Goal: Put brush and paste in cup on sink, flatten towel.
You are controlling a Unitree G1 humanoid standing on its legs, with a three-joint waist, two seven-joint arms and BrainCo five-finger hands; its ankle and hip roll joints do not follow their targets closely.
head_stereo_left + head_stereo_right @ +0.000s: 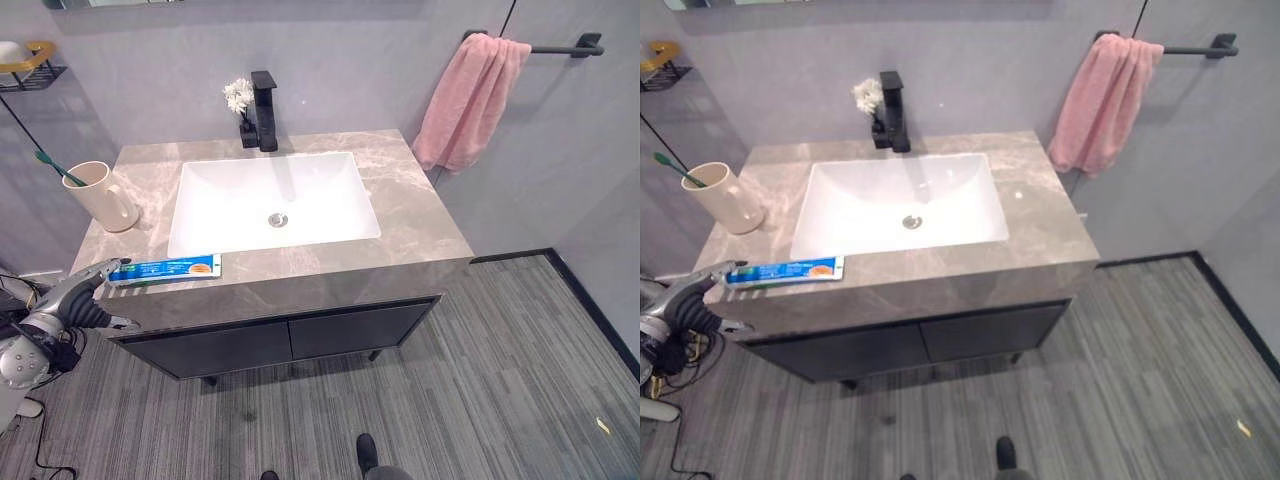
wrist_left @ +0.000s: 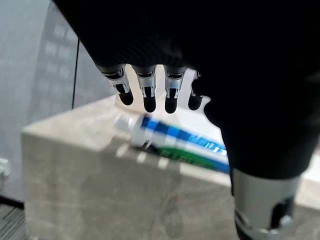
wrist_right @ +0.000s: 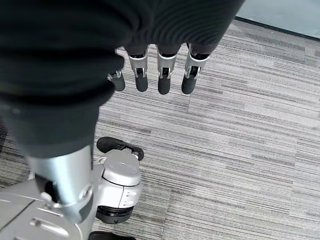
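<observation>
A green-handled toothbrush [image 1: 52,168] already stands in the cream ceramic cup with a handle [image 1: 102,196], which sits on the back left part of the grey marble-patterned bench [image 1: 410,215], beside the white rectangular sink basin [image 1: 272,203]. So the brush part of the task looks done. The blue and white toothpaste tube with an orange end [image 1: 166,268] lies flat along the front edge of the bench, in front of the basin and apart from the cup, so it is not yet in the cup. The left hand [image 1: 82,283] is at the front left corner of the bench, just beside the cap end of the tube; in the left wrist view its fingers [image 2: 149,95] are straight and spread above the tube [image 2: 176,142] and hold nothing, and I cannot tell if they touch it. I judge that this hand is reaching to pick up the tube. The right hand [image 3: 150,60] hangs low over the grey striped floor [image 3: 250,130], with its fingers relaxed and empty. The pink terry towel [image 1: 470,100] hangs bunched on the left end of the black wall rail [image 1: 565,47] to the right of the bench, so flattening it is left to do. A black tap [image 1: 264,110] and small white flowers [image 1: 239,96] stand behind the basin.
</observation>
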